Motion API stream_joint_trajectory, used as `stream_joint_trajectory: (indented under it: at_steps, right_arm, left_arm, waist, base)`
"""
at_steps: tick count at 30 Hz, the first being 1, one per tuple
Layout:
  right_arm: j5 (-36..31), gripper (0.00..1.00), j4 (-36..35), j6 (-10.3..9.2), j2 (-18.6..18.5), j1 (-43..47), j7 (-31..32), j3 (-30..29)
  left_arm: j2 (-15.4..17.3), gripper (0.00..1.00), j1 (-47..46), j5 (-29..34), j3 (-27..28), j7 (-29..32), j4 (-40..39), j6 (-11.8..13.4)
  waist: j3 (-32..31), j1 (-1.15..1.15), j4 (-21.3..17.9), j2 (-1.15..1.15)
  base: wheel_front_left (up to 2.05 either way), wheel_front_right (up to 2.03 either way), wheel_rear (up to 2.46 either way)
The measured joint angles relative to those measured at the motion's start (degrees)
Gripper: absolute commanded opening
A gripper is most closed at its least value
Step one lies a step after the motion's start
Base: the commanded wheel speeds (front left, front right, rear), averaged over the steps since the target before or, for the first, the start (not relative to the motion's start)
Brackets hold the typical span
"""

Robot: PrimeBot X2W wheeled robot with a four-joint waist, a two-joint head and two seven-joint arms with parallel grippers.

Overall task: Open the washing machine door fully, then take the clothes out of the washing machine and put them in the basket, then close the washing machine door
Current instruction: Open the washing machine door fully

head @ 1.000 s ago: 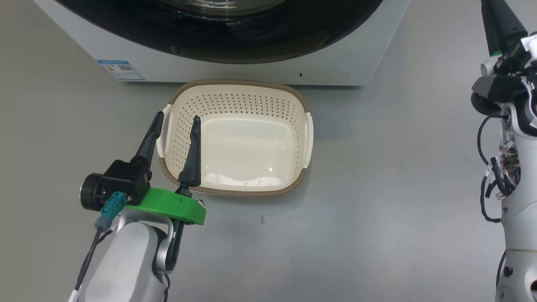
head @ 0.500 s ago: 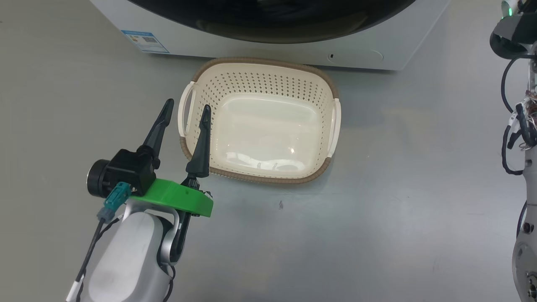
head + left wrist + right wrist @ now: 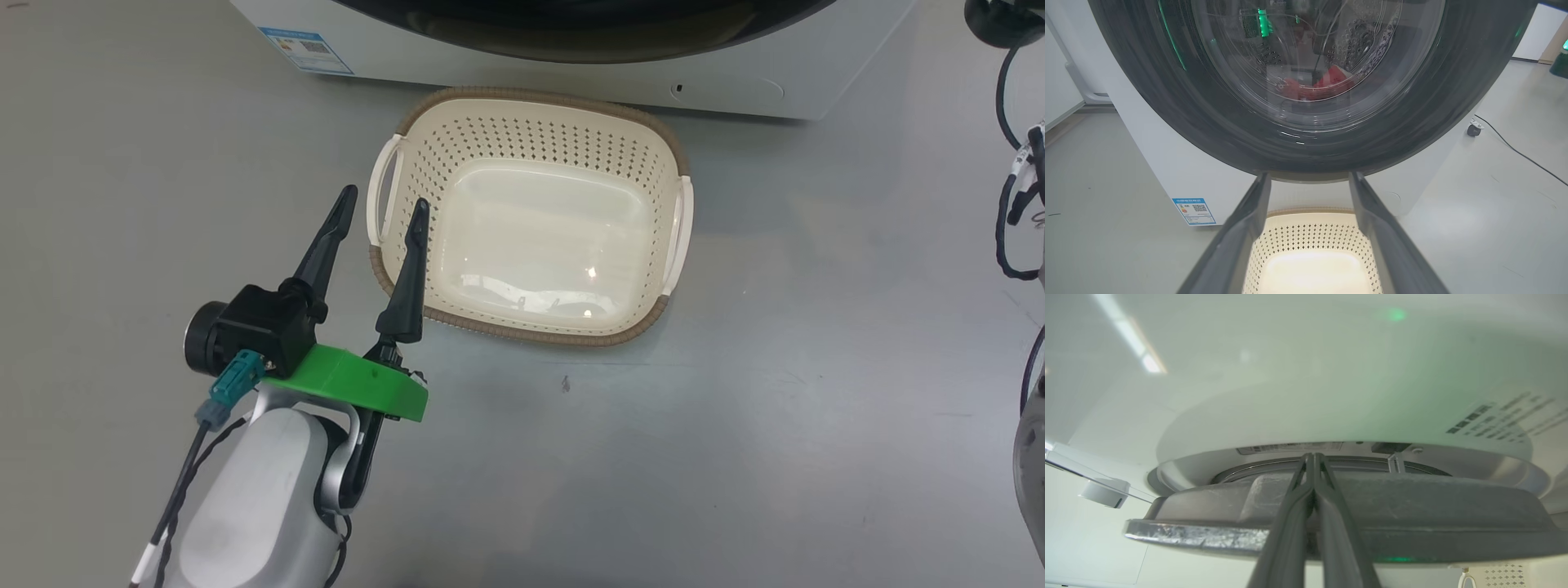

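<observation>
The cream basket [image 3: 531, 122] stands on the floor in front of the white washing machine [image 3: 735, 77], and nothing lies inside it. The glossy black washing machine door [image 3: 1180, 102] fills the left wrist view, and the red clothes [image 3: 1327, 83] show behind its glass. My left gripper [image 3: 385, 198] is open, hovering by the basket's left handle with nothing between its fingers. My right gripper [image 3: 1312, 456] is shut, its tips at the seam between the door's grey rim [image 3: 1433, 514] and the machine's white front [image 3: 1331, 396].
A blue label [image 3: 306, 49] marks the machine's lower left corner. A caster [image 3: 1473, 130] and a black cable [image 3: 1519, 153] lie on the floor to the machine's right. My right arm's cables [image 3: 1016, 188] hang at the head view's right edge.
The whole head picture has shifted, so the camera has moved; basket and machine now sit further right and higher. The left gripper stays open by the basket's left handle.
</observation>
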Motion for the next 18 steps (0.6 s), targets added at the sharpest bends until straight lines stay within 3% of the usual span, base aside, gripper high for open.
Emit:
stream_joint_trajectory:
  at_steps: [18]
  right_arm:
    - [2.0, 0.0, 5.39, 0.23, -1.51, -3.55, 6.23, 1.02]
  left_arm:
    - [-0.04, 1.0, -0.76, -0.42, -0.46, 0.0, -0.07, 1.04]
  waist:
    - [0.63, 0.0, -0.01, 0.0]
  base:
    - [0.0, 0.0, 0.0]
